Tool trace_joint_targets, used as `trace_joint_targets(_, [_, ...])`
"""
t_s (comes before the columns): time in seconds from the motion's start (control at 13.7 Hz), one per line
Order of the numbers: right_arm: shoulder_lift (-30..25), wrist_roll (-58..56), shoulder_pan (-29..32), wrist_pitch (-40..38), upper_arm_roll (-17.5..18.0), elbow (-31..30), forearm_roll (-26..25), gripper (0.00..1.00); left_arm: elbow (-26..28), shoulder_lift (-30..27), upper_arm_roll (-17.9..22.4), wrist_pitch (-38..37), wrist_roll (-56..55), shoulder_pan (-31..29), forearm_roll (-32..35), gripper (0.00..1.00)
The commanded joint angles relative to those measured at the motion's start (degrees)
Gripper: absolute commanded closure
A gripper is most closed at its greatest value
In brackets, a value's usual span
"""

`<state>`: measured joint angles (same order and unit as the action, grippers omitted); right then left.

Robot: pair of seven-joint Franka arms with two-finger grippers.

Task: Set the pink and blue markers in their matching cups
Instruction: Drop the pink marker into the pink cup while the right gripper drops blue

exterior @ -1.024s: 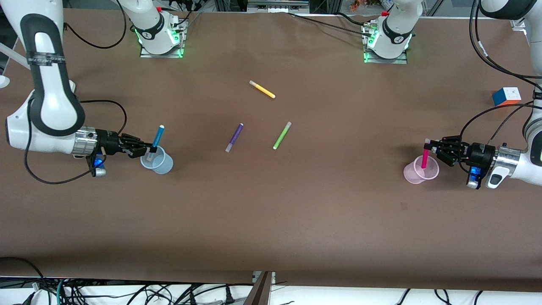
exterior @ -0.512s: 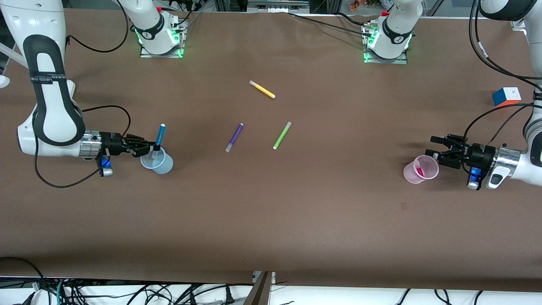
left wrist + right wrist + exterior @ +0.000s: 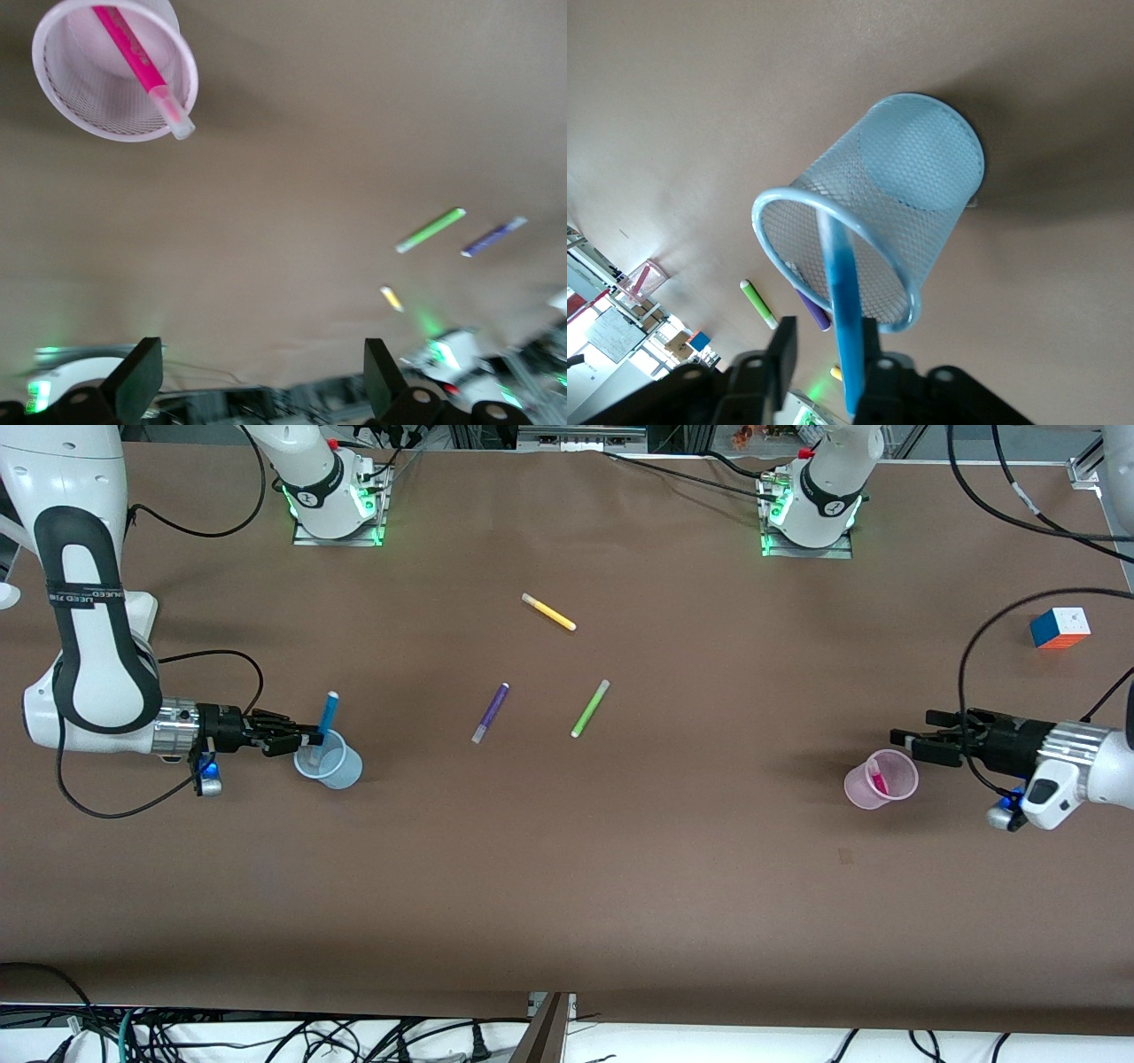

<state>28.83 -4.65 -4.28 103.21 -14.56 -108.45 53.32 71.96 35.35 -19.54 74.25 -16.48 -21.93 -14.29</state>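
The blue marker (image 3: 329,710) stands tilted in the pale blue cup (image 3: 335,767), its upper end sticking out above the rim. My right gripper (image 3: 306,740) is at the cup's rim, open around the marker; in the right wrist view (image 3: 827,350) the marker (image 3: 843,301) rests against one finger with a gap to the other, in front of the cup (image 3: 895,204). The pink marker (image 3: 877,780) lies inside the pale pink cup (image 3: 861,789). My left gripper (image 3: 908,746) is open and empty well above that cup's rim. The left wrist view shows the cup (image 3: 62,97) holding the marker (image 3: 133,53).
A yellow pen (image 3: 549,612), a purple pen (image 3: 490,713) and a lime-green pen (image 3: 590,708) lie mid-table between the two cups. A colour cube (image 3: 1060,627) sits toward the left arm's end, farther from the front camera than the pink cup.
The left gripper let go of the pink marker, which dropped into the pink cup, and drew back. The right gripper loosened on the blue marker, which now stands in the blue cup.
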Motion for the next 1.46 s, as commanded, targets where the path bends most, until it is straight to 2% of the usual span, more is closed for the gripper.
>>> trace_joint_targets(0.0, [0.2,-1.1,0.8,-0.6,0.5,0.4,1.7,0.32,0.6,-4.1,0.6,1.6,2.1,4.5,6.6,0.00])
trace_joint_targets(0.22, [0.0,-0.5,0.8,-0.9,0.5,1.7,1.7,0.29,0.6,-8.2,0.5,1.6,3.1,11.0,14.7,0.00])
trace_joint_targets(0.37, [-1.4,-0.1,0.6,-2.3,0.4,3.8,0.7,0.17,0.6,-11.3,0.5,1.5,3.2,15.9,20.2,0.00])
trace_joint_targets(0.44, [-2.5,-0.1,0.6,-3.1,0.0,4.7,0.5,0.02,0.6,-12.5,0.5,1.5,3.2,18.1,22.1,0.00])
trace_joint_targets(0.51, [-3.6,-0.1,0.5,-3.2,-0.3,5.7,-0.8,0.01,0.6,-13.2,0.5,1.5,3.6,20.3,24.3,0.00])
trace_joint_targets(0.59, [-4.9,0.2,0.1,-3.0,-0.2,6.8,-4.7,0.01,0.6,-13.9,0.6,1.5,4.3,22.0,26.4,0.00])
trace_joint_targets(0.66, [-6.4,0.7,-0.5,-2.8,0.0,8.6,-10.6,0.01,0.8,-14.6,0.5,1.5,5.4,22.6,27.5,0.00])
trace_joint_targets(0.73, [-7.2,1.2,-1.7,-3.1,0.1,11.2,-16.5,0.01,0.8,-15.0,0.6,1.4,7.0,22.5,27.5,0.00])
trace_joint_targets(0.88, [-9.5,2.4,-2.5,-3.3,0.3,14.6,-24.3,0.01,2.1,-17.3,1.7,2.1,10.3,22.5,26.6,0.00])
trace_joint_targets(0.95, [-11.1,2.3,-3.6,-3.3,0.2,14.8,-28.4,0.01,5.7,-20.3,2.0,3.3,10.6,22.5,26.5,0.00])
trace_joint_targets(1.02, [-13.0,2.3,-5.0,-3.2,0.3,15.5,-35.1,0.01,9.0,-22.6,4.0,5.6,10.6,22.9,25.7,0.00])
trace_joint_targets(1.17, [-16.2,2.1,-9.1,-4.8,0.3,17.7,-48.1,0.01,16.6,-27.6,10.7,15.3,10.7,26.2,24.1,0.00])
trace_joint_targets(1.24, [-16.8,2.1,-10.2,-7.8,0.3,20.4,-51.0,0.01,19.2,-29.6,13.5,18.2,11.6,28.0,24.1,0.00])
trace_joint_targets(1.39, [-16.8,2.2,-10.5,-15.0,0.2,26.2,-52.1,0.01,21.4,-32.2,17.0,19.3,11.7,30.4,22.7,0.00])
